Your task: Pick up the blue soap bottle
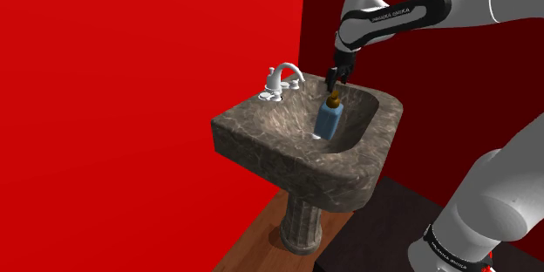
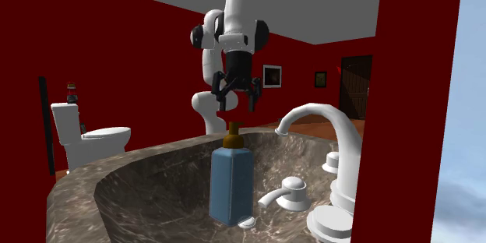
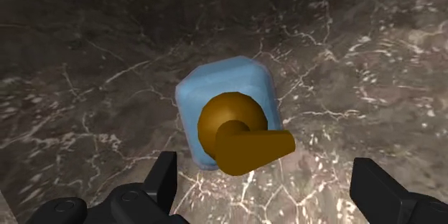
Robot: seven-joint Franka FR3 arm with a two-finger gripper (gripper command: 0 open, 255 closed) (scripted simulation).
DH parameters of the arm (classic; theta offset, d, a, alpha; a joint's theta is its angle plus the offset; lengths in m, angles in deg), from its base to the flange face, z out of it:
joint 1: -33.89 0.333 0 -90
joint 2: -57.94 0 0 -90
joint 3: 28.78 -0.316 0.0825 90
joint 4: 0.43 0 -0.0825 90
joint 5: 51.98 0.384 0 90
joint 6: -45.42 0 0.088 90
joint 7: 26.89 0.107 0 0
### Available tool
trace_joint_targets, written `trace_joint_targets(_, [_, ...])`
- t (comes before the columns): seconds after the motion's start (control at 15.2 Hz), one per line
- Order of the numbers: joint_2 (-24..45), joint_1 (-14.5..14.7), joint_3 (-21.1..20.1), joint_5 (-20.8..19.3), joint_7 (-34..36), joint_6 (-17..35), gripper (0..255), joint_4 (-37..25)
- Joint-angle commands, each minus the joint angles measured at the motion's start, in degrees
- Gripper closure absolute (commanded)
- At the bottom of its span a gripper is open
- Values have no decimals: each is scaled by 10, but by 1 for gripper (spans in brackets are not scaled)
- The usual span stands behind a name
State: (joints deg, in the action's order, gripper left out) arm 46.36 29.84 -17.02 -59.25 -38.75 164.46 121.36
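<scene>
The gripper (image 2: 237, 103) hangs open just above the brown pump (image 3: 233, 133) of the blue bottle (image 1: 329, 119), upright in the dark sink (image 1: 288, 155), toward the shoulder view's right of the white faucet (image 1: 284, 78).

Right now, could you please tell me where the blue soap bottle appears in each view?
Shoulder view: blue soap bottle upright at centre, under the gripper.
Second exterior view: bottle lower centre, left of the faucet.
Wrist view: bottle seen from above, just beyond the open fingers.
Shared landmark: the dark marbled sink.
</scene>
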Motion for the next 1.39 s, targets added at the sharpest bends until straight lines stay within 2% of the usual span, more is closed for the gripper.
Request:
trace_joint_targets(0.0, [17, -2, 4, 0, -5, 17, 0, -3])
trace_joint_targets(0.53, [31, -3, 6, -1, -3, 67, 0, 35])
trace_joint_targets(0.59, [29, -3, 6, -1, -2, 67, 255, 36])
trace_joint_targets(1.19, [31, -3, 6, -1, -3, 67, 255, 35])
trace_joint_targets(1.32, [26, -2, 5, -1, -3, 52, 255, 24])
